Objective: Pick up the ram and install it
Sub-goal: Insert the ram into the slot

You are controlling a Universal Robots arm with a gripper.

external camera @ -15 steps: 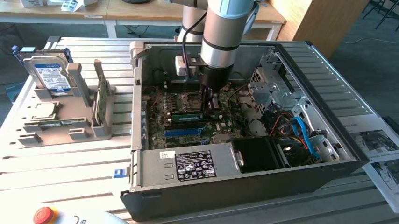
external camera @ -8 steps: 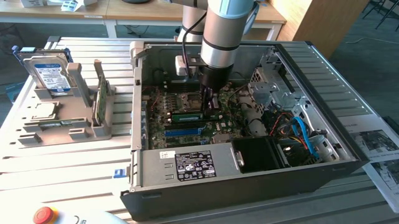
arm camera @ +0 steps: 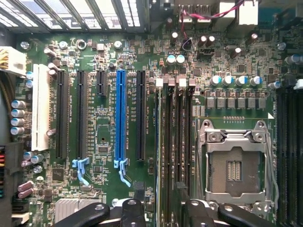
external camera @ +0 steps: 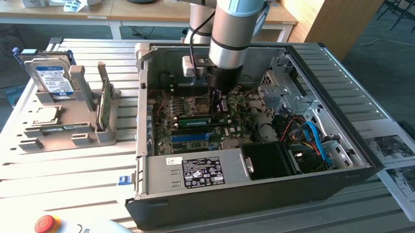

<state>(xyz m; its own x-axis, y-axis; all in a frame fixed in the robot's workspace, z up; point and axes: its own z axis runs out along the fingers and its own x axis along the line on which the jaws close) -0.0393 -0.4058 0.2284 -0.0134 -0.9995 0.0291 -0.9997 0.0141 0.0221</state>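
The ram, a narrow green stick with a pale label, lies flat on the grey holder at the exterior view's left, far from the arm. My gripper hangs inside the open computer case, low over the motherboard, open and holding nothing. In the wrist view the gripper straddles the black memory slots, its dark fingers one on each side of them. Another green strip stands on edge in the slot area right beside the gripper.
On the holder stand a taller green card and a hard drive. On the motherboard are a blue slot strip and the bare processor socket. A grey power supply, cables and the case walls surround the gripper. A red stop button sits in front.
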